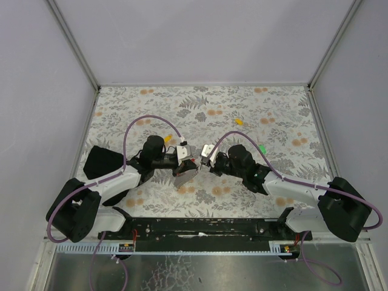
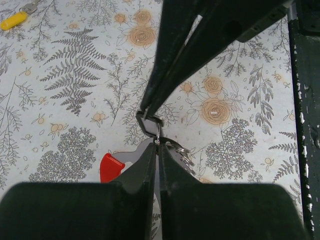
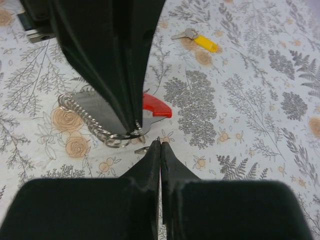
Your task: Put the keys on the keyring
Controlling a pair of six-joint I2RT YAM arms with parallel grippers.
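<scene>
The keyring is a flat grey fan-shaped plate (image 3: 90,107) with a red loop (image 2: 111,166) and several small wire rings along its edge. My left gripper (image 2: 159,145) is shut on the grey plate and holds it well above the table near the centre (image 1: 185,171). My right gripper (image 3: 160,143) faces it tip to tip, shut on a small key whose silver end (image 3: 141,149) sticks out beside the fingertips, touching the plate's rim. A yellow-headed key (image 3: 206,43) lies farther back, an orange one (image 1: 168,139) on the left and a green one (image 1: 263,148) on the right.
The table wears a grey fern-and-flower cloth (image 1: 242,103) and is boxed in by pale walls on three sides. A black rail (image 1: 200,227) with both arm bases runs along the near edge. A black cloth-like shape (image 1: 103,162) lies beside the left arm.
</scene>
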